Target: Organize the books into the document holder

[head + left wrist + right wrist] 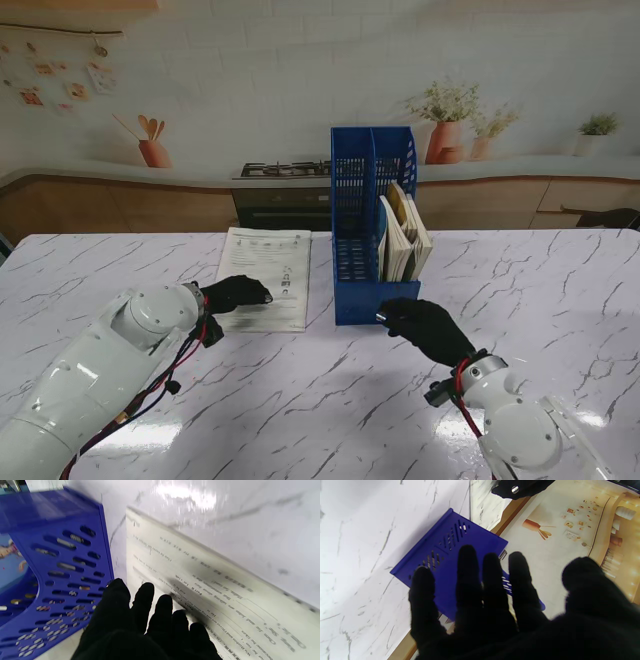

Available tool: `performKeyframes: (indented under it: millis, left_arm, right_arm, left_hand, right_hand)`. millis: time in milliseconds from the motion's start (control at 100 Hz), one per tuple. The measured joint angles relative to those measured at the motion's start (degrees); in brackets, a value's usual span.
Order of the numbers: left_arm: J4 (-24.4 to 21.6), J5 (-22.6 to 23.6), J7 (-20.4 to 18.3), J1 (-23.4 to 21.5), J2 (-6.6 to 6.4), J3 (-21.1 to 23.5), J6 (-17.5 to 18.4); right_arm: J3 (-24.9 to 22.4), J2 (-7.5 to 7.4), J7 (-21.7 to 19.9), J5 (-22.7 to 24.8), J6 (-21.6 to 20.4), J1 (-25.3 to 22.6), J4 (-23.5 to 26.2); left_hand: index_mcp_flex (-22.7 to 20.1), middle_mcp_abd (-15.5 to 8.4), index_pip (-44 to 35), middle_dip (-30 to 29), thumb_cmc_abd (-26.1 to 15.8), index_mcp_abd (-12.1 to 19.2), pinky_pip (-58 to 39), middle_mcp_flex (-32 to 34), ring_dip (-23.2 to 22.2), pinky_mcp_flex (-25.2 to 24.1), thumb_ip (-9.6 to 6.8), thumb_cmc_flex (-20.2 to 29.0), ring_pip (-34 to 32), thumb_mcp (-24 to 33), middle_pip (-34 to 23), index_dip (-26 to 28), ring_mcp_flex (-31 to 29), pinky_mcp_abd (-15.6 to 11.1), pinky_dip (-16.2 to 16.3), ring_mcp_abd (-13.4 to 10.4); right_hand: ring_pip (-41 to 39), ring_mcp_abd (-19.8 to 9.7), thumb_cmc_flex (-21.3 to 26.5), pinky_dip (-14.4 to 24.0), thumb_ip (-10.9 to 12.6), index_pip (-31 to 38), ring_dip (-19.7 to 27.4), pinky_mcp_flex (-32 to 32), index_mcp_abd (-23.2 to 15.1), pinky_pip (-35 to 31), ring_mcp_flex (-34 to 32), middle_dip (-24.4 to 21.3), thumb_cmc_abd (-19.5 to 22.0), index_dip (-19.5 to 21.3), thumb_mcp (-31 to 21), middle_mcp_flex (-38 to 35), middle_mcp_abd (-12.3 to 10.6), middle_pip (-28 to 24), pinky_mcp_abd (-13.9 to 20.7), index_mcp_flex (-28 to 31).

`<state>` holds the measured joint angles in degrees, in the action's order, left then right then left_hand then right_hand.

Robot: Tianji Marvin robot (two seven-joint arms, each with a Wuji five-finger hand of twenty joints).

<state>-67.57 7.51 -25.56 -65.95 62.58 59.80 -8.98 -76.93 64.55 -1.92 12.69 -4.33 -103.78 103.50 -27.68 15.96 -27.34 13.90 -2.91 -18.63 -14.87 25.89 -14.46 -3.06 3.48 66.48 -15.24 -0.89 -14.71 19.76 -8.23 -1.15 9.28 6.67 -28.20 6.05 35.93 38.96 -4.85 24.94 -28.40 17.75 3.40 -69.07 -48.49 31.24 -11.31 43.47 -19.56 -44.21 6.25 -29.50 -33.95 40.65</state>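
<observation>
Booklet [266, 277] lying flat on the marble table [560, 300] is the piece not yet filed: the left hand [236, 293] rests over its near edge, black-gloved fingers [142, 597] extended side by side and holding nothing; whether they press the page cannot be told. Just right of the booklet stands the blue document holder [372, 225], with several books [405, 238] already upright in its right-hand compartment. The right hand [425, 326] sits at the holder's near front corner, fingers [467, 570] spread and unloaded, seemingly placed to steady it, though contact is not clear from these views.

Judged from this layout, the step in hand is picking up the last loose booklet. That calls for getting an edge of the thin, flat cover off the table, then tipping it upright and feeding it into a slot. The holder's tall perforated side wall stands right beside the booklet and could catch a corner; the leaning books narrow the right compartment. Beyond the table, a painted kitchen backdrop [300, 90] plays no part.
</observation>
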Motion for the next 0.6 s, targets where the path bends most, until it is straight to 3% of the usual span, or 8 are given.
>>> performKeyframes:
  millis: [90,250,350,600]
  left_arm:
    - [-2.0,-0.9,-4.4,-0.1,-0.90,0.0,-2.0]
    - [-5.6,-1.0,-7.3,-2.1,-2.05,0.8,-3.5]
    - [-10.0,-0.8,-9.8,-5.8,-2.84,3.4,-5.0]
    - [-20.3,-1.0,-11.0,-16.1,-4.20,9.2,-7.6]
  right_arm:
    - [-0.4,-0.17,-0.7,-0.1,-0.1,-0.3,0.1]
    - [-0.8,-0.33,-1.2,-0.3,-0.3,-0.7,0.2]
    - [-0.9,-0.48,-1.7,-0.3,-0.5,-0.9,0.2]
    - [-1.2,-0.81,-3.0,-0.3,-0.7,-1.4,0.5]
  left_hand:
    - [-0.6,0.1,0.3,0.0,-0.7,-0.4,0.0,0.3,0.0,-0.1,0.00,0.0,0.0,-0.5,0.0,-0.1,0.0,-0.2,0.0,-0.1]
    - [-0.9,0.1,0.7,0.0,-1.4,-0.5,0.1,0.3,0.0,-0.1,0.00,0.0,0.0,-0.6,0.0,-0.1,0.0,-0.8,0.0,-0.5]
    - [-2.1,0.3,0.0,0.0,-1.4,-0.6,0.0,0.7,-0.1,0.0,0.00,1.3,-1.4,-1.2,0.0,0.2,-0.1,-1.2,0.0,-0.5]
    - [-2.8,0.3,-0.7,0.0,-1.4,-0.6,0.0,2.6,-0.9,-0.1,0.00,1.9,-3.5,-1.3,0.0,0.8,-1.4,-2.3,0.0,-1.1]
  right_hand:
    - [0.0,0.0,0.0,-0.6,0.0,0.0,0.0,0.0,0.0,0.4,0.0,0.0,0.0,0.0,0.0,0.0,0.0,0.0,0.0,0.0]
    - [0.0,0.0,0.0,-0.6,0.0,0.0,0.0,-0.1,0.0,0.4,0.0,0.0,0.1,0.0,0.0,0.0,0.0,0.0,0.0,0.0]
    - [0.0,0.0,0.0,-0.7,0.0,0.0,0.0,-0.1,0.0,0.4,0.0,-0.1,0.1,0.0,0.0,0.0,0.0,0.0,0.0,0.0]
    - [0.0,0.0,0.0,-0.7,0.0,0.0,0.0,-0.2,0.0,0.5,0.0,-0.5,0.1,0.0,0.2,0.0,0.0,0.0,0.0,0.0]
